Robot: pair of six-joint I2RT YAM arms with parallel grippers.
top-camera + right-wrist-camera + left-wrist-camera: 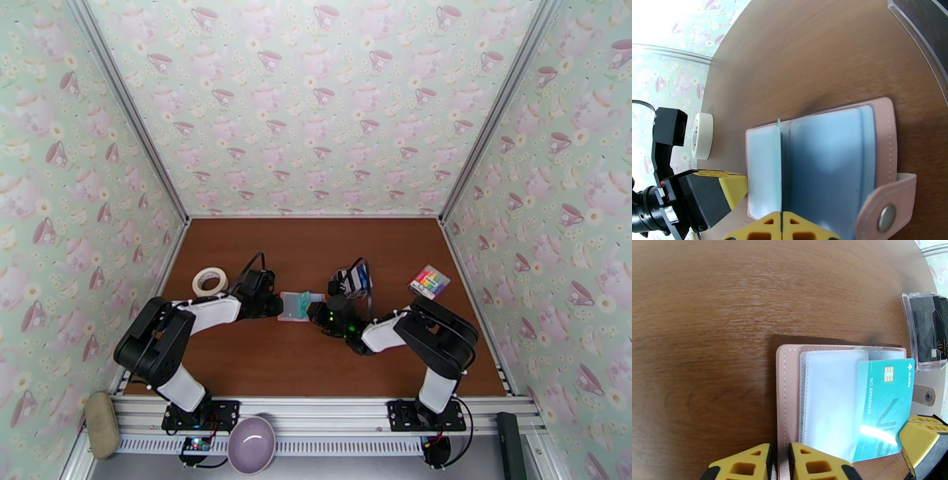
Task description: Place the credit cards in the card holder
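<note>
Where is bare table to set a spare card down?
Free: far half of the table, up to the back wall; near strip between card holder and arm bases. Crowded: middle row, tape roll to card holder, clear card stand, rainbow-striped block.

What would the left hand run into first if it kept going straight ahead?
The card holder: the left hand pinches its pink cover, so that comes first; beyond it lies the table, though depth is unclear.

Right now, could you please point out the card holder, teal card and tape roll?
card holder [788, 398]: left wrist view, its pink stitched cover.
teal card [884, 409]: left wrist view, middle of its face.
tape roll [197, 283]: top external view, its white ring.
</note>
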